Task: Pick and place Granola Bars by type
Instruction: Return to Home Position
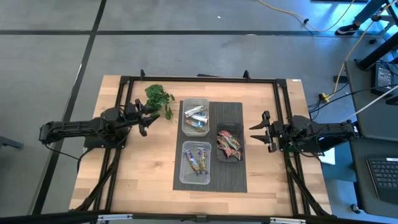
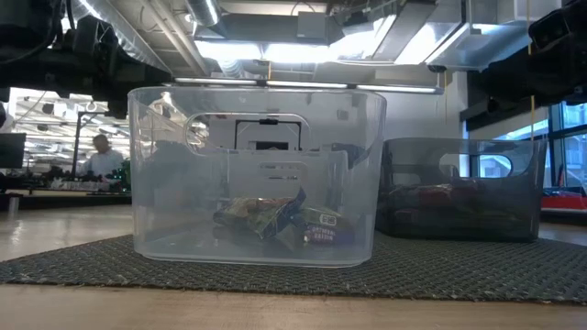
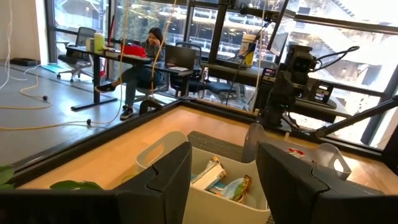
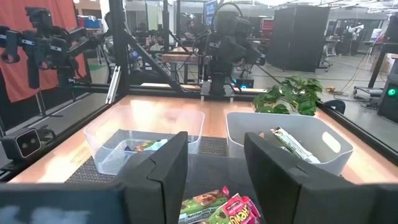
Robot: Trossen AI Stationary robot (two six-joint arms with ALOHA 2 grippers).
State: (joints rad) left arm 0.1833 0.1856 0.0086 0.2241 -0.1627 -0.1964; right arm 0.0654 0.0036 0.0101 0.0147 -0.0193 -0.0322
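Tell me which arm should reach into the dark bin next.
Right, probably. The right gripper, open, faces the dark bin just beside it; the left gripper sits beyond the clear tubs, by the leafy sprig.

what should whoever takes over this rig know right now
Left gripper: open, empty, at the table's left side beside the sprig.
Right gripper: open, empty, just right of the mat.
Bars: silver bars in the white bin, blue bars in the clear bin, red bars in the dark bin.
Done: sorting looks finished; no bar shows loose on the table.
Left: probably only parking both arms.
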